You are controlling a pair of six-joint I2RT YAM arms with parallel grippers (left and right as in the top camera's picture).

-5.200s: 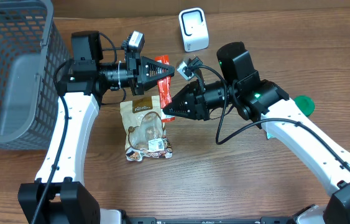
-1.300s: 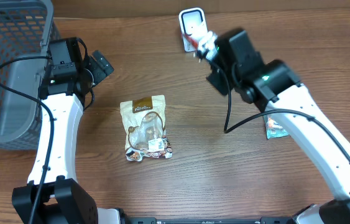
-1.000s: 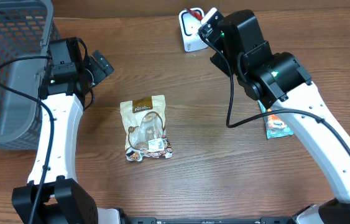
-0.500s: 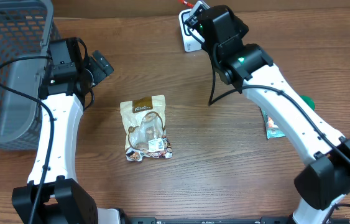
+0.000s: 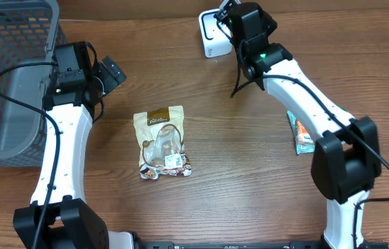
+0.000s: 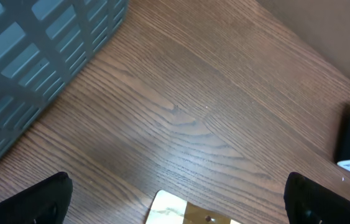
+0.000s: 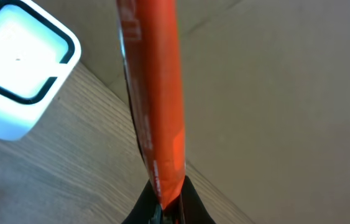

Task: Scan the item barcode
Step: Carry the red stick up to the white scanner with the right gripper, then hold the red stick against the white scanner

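**Barcode scan, presentation stage.** The right claw (image 7: 165, 203) is closed tight on the lower end of an orange packet (image 7: 155, 93). It holds the packet upright and edge-on, just beside the white scanner (image 5: 212, 33) at the back of the counter (image 5: 249, 194).

Five seconds earlier both claws met over the brown pouch (image 5: 162, 142) with the packet between them. The packet has since passed wholly to the right arm. Over those seconds that arm swung from above the pouch to a reach over the scanner at the counter's far edge.

The left claw (image 5: 111, 72) has drawn back toward the basket (image 5: 14, 90). Its jaws are spread wide and hold nothing.

The pouch and a second packet (image 5: 303, 135) lie untouched, well apart from each other.

The handover appears complete and the scan itself is in hand. Whether the barcode faces the scanner window cannot be told, since only the packet's thin edge shows. A twist of the wrist may be needed.
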